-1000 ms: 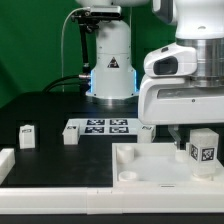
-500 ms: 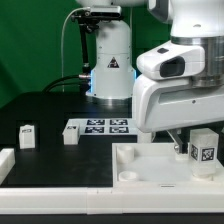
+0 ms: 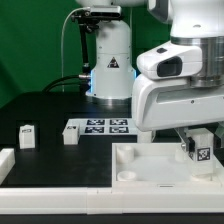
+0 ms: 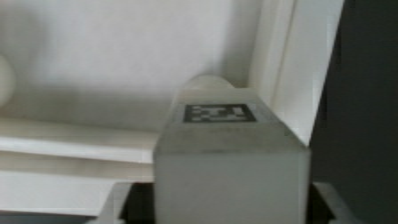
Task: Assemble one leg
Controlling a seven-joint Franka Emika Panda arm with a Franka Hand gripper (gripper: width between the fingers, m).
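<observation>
No legible words, coded square tags on leg (image 3: 203, 151) and marker board (image 3: 100, 126), triangle sign (image 3: 112, 68) on far arm base (image 3: 112, 40)

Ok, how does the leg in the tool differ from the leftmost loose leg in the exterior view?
The held leg is clamped in the tool over the white tray-like part; the leftmost leg stands free on the black table. The held leg is at the exterior view's right, the leftmost leg at its left. Both are white blocks with a black-and-white tag.
</observation>
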